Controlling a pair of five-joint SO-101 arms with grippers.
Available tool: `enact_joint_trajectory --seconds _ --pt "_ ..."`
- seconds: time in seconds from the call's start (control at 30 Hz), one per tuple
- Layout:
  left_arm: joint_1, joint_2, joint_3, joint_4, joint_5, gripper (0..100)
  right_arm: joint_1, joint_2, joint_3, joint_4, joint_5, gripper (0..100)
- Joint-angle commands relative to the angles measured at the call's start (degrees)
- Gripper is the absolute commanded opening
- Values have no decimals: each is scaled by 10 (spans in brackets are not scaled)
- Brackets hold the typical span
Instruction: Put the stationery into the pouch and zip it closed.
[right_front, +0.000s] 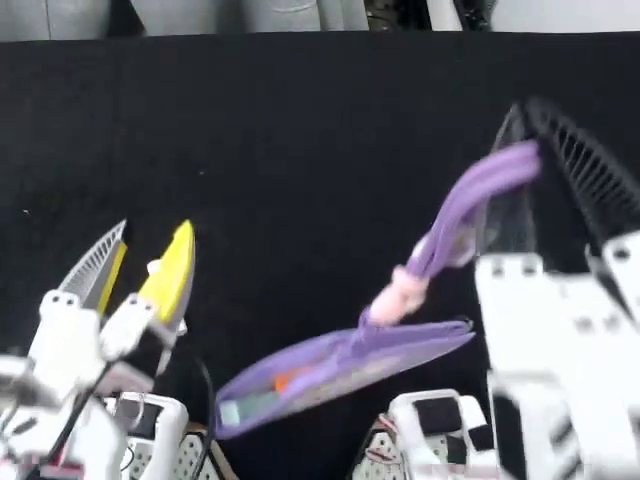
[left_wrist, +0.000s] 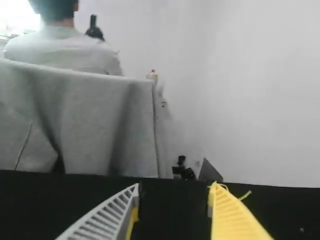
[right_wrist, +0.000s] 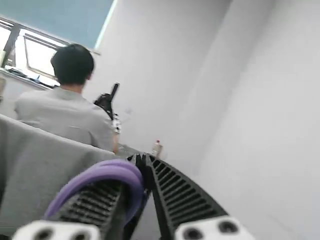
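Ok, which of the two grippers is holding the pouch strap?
The right gripper, black-fingered, shut on the purple strap of the pouch. The left gripper, yellow and grey, stands open and empty.

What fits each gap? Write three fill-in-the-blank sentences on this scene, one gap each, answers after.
1. The right gripper is shut on the purple ____ of the pouch.
2. The left gripper, with one yellow finger and one grey, is ____ and holds nothing.
3. In the pouch's unzipped mouth, beside a greenish item, lies an ____ one.

Missing words: strap; open; orange.
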Motion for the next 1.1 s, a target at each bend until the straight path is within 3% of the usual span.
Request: enact_joint_trajectory --seconds 0.0,0.2,0.27,0.37,0.53,0.7,0.83,1.07 --pt "-54 2 126 -104 10 223 100 20 41 -67 1 11" --pt "-161 2 274 -267 90 223 142 -39 6 -9 4 11" --pt "-196 3 287 -285 99 223 142 -69 -7 13 5 11" --pt "-223 4 295 -236 95 225 143 -102 -11 24 13 11" --pt "-226 4 308 -124 -4 227 143 -114 0 24 45 11" --pt "-229 56 310 -88 -28 228 143 -114 1 23 45 11" --pt "-229 185 225 -58 -26 228 143 -113 3 20 44 11" --pt "-225 558 -19 50 -25 229 143 -91 2 19 43 11"
